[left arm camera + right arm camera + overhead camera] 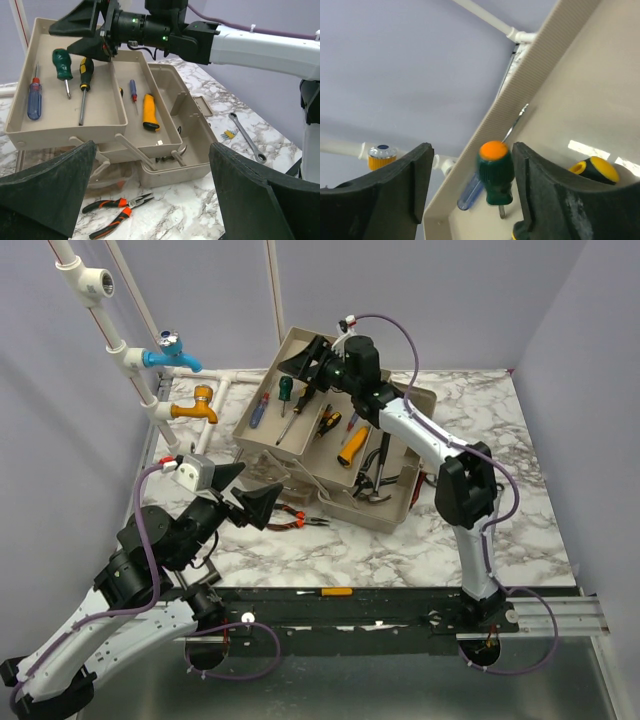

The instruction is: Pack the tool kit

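Here the right gripper [308,367] hangs released by the green screwdriver [285,390] in the toolbox [385,518] tray [268,440]; at seven o'clock of it, the left gripper [246,490] gapes empty.

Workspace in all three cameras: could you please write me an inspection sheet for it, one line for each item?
Surface: marble table, white with grey veins.
Job's things: toolbox open, trays folded out; blue screwdriver, green screwdriver and yellow-black screwdriver in the top tray; pliers and wrench on the table.
Clutter: white pipes with blue tap and orange tap, back left.
Hands: left hand open, empty, near the pliers; right hand open around the green screwdriver, not touching.
Cables: purple cables along both arms.
Surroundings: plain walls.
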Robot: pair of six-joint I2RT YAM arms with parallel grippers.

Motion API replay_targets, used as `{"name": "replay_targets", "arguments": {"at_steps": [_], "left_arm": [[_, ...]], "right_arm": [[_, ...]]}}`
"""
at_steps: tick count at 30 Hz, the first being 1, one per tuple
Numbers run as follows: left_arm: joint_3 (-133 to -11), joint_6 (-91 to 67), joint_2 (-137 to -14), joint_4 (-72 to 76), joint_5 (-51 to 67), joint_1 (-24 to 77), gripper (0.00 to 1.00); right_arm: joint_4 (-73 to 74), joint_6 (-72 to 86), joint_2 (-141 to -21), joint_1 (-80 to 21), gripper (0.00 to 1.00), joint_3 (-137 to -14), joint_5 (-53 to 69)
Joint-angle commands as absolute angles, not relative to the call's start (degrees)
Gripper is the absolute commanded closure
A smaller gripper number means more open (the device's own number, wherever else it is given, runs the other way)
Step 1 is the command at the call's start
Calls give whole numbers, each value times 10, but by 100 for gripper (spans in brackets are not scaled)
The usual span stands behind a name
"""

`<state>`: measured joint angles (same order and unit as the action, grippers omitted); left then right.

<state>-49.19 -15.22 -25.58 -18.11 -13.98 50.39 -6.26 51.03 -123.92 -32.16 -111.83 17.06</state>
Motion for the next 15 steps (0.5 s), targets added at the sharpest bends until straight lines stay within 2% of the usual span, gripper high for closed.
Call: {"name": "replay_targets", "arguments": {"at_steps": [1,9,15], "left_arm": [[-484,-157,-249,-181,-158,507,1],[-473,-150,-243,-173,-160,507,1],[-452,-151,-241,-150,-150,507,1]], "right_arm": [[-29,479,-1225,-329,25,-1156,111],[59,366,-1090,-328,22,-1086,-26],[98,310,-971,-316,23,-963,-101]]}}
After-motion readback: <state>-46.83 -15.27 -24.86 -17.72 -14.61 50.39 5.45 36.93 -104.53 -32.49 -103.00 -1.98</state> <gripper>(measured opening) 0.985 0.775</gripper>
